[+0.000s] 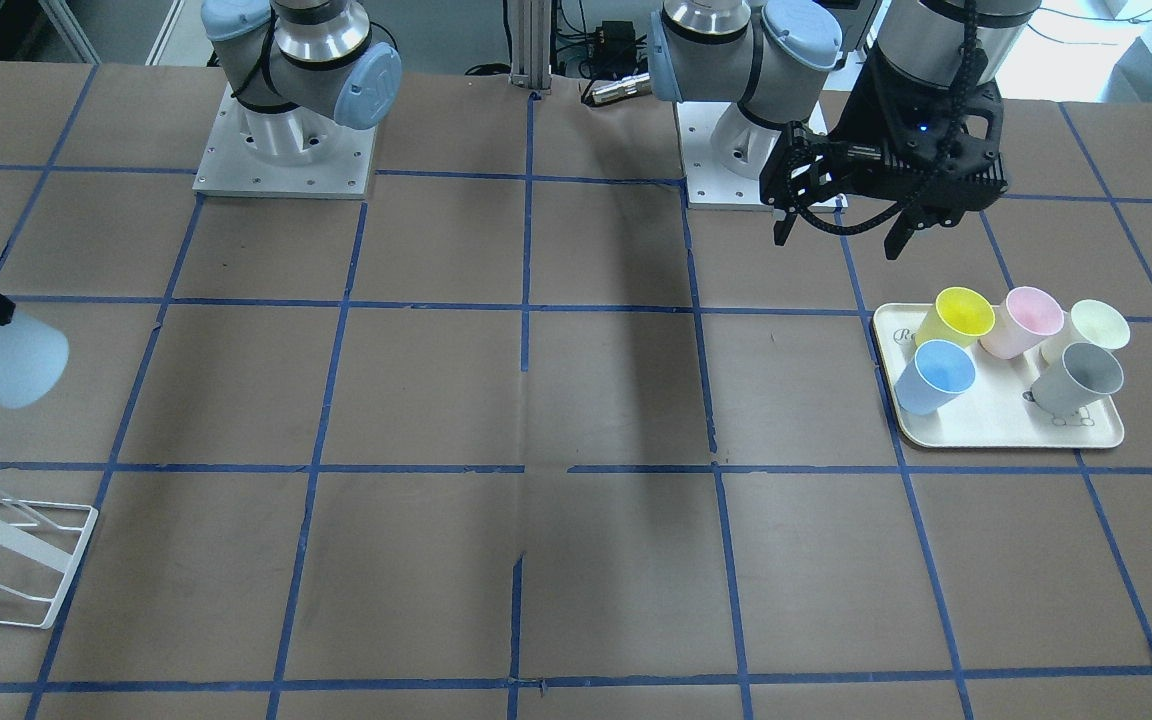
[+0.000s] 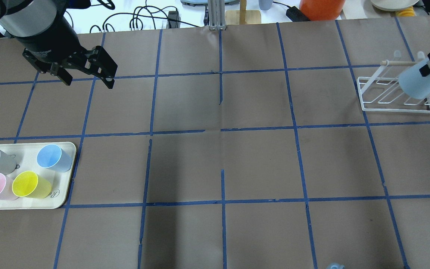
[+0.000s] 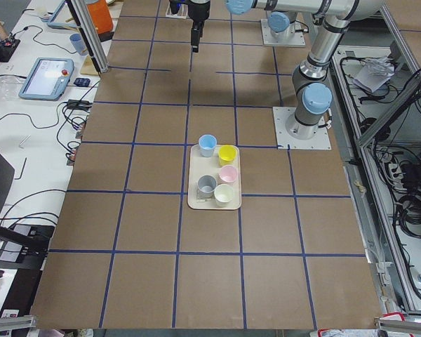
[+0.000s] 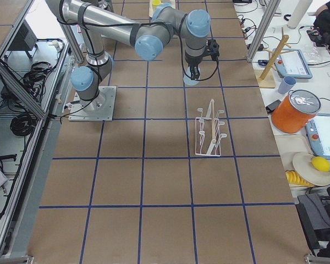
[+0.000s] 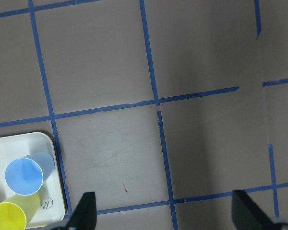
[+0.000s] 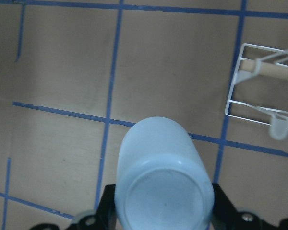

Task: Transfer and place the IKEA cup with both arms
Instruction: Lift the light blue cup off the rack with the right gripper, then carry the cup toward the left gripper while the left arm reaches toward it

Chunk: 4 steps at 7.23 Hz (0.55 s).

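The IKEA cup [image 1: 1, 360], pale blue, is held tilted in the air by my right gripper [image 6: 163, 223], which is shut on it. It also shows in the overhead view [image 2: 422, 83], and in the right wrist view [image 6: 163, 177] its base faces the camera. It hangs close beside a white wire rack [image 2: 394, 98]. My left gripper [image 1: 839, 243] is open and empty, above the table just beyond the tray, seen also overhead [image 2: 88, 83].
A cream tray [image 1: 996, 430] holds a second light-blue cup [image 1: 936, 377], plus yellow [image 1: 956, 317], pink [image 1: 1024, 322], cream [image 1: 1091, 330] and grey [image 1: 1078, 378] cups. The rack [image 1: 6, 560] has a wooden rod. Blue tape lines grid the brown table.
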Each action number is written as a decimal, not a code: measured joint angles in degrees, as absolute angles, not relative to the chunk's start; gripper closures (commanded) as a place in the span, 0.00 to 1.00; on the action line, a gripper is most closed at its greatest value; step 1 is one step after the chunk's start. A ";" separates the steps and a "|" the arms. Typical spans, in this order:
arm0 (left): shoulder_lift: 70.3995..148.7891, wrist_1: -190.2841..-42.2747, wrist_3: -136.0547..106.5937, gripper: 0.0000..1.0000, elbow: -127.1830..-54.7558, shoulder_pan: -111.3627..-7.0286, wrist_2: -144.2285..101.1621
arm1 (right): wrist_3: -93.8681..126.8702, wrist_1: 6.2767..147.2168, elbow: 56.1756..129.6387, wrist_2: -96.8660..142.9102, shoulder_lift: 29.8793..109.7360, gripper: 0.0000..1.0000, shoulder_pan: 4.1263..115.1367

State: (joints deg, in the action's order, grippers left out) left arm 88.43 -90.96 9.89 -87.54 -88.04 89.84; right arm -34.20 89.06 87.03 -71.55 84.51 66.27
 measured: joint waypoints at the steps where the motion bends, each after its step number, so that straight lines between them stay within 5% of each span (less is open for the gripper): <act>1: 88.40 -90.96 10.11 0.00 -87.48 -87.87 89.55 | -30.86 89.06 87.18 -66.55 84.44 0.82 70.55; 4: 87.65 -92.36 11.39 0.00 -88.26 -81.43 77.38 | -15.76 89.02 87.82 -45.73 84.33 0.82 79.84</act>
State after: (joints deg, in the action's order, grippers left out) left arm 87.65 -92.36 11.39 -88.26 -81.43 77.38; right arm -15.76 89.02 87.82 -45.73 84.33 79.84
